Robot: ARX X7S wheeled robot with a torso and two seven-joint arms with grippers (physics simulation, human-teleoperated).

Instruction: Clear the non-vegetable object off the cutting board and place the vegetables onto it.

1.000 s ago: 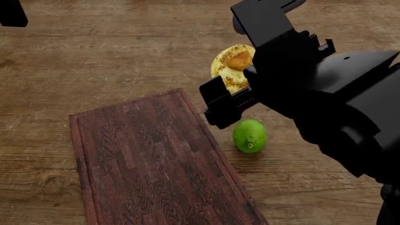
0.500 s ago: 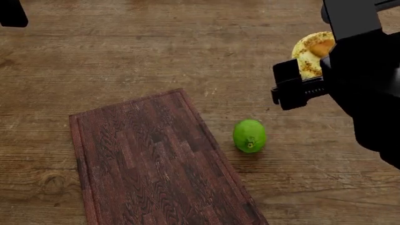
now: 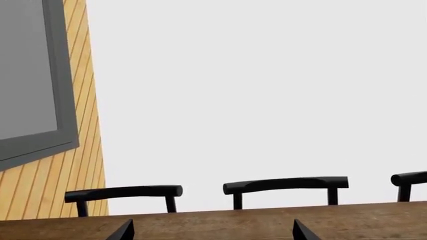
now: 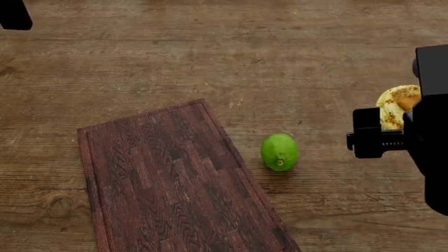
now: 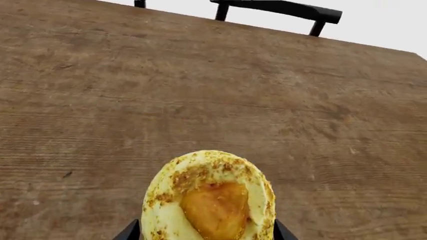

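The cupcake [image 4: 397, 106], pale yellow with an orange crumbly top, is held in my right gripper [image 4: 387, 126] above the bare tabletop at the right edge of the head view, well right of the cutting board. In the right wrist view the cupcake [image 5: 208, 199] fills the space between the two fingertips [image 5: 130, 233]. The dark reddish-brown cutting board [image 4: 175, 184] lies at lower left with nothing on it. My left gripper [image 3: 212, 234] is open and empty, its tips wide apart over the table. The reddish-brown tuber is out of view.
A green lime [image 4: 280, 151] lies on the table just right of the board. Part of the left arm [image 4: 14, 14] shows at the top left corner. Black chairs [image 3: 285, 185] stand along the table's far edge, with one in the right wrist view [image 5: 280, 9].
My right gripper has carried the cupcake to the right, from above the board's far right corner to the right edge of the view. The board, the lime and the left arm have not moved.
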